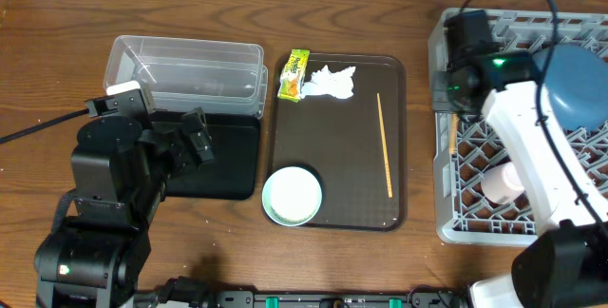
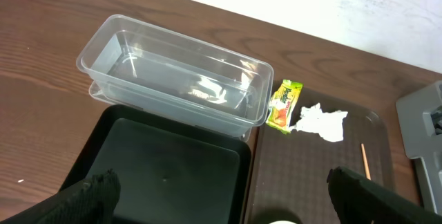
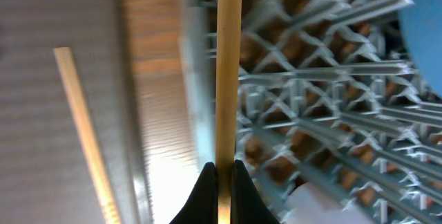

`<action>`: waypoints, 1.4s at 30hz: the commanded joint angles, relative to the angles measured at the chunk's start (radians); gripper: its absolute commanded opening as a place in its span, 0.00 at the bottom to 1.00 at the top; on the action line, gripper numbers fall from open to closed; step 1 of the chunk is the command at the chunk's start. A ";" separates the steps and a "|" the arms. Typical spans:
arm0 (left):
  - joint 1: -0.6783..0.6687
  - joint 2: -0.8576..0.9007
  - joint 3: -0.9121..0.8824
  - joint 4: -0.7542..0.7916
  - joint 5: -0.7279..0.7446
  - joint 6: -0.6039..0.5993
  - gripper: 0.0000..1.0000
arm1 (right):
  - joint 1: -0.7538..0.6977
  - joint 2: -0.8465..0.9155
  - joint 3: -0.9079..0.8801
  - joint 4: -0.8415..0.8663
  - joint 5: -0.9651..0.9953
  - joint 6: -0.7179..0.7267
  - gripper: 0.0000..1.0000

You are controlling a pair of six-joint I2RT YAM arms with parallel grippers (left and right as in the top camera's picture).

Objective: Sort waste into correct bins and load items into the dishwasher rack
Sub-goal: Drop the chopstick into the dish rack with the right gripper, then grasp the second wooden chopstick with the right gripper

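My right gripper is shut on a wooden chopstick and holds it over the left edge of the grey dishwasher rack. The large blue bowl and the pink cup sit in the rack. The second chopstick, the yellow-green wrapper, the white tissue and the pale green-white bowl lie on the brown tray. My left gripper is open and empty above the black tray, in front of the clear tub.
The tub and the black tray sit one behind the other, left of the brown tray. The rack fills the table's right side, its edge visible in the left wrist view. Bare wood lies between the brown tray and the rack.
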 commanded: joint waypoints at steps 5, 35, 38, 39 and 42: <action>0.004 0.000 0.008 0.000 -0.013 -0.001 0.98 | -0.085 0.021 -0.093 0.093 -0.071 -0.105 0.13; 0.004 -0.001 0.008 0.000 -0.013 -0.001 0.98 | 0.358 0.221 -0.226 0.256 -0.066 0.223 0.40; 0.004 0.000 0.008 0.000 -0.013 -0.001 0.98 | 0.357 0.279 -0.226 0.259 -0.066 0.224 0.38; 0.004 -0.001 0.008 0.000 -0.013 -0.001 0.98 | 0.357 0.295 -0.226 0.261 -0.066 0.224 0.36; 0.004 -0.001 0.008 0.000 -0.013 -0.001 0.98 | 0.358 0.333 -0.226 0.264 -0.066 0.224 0.22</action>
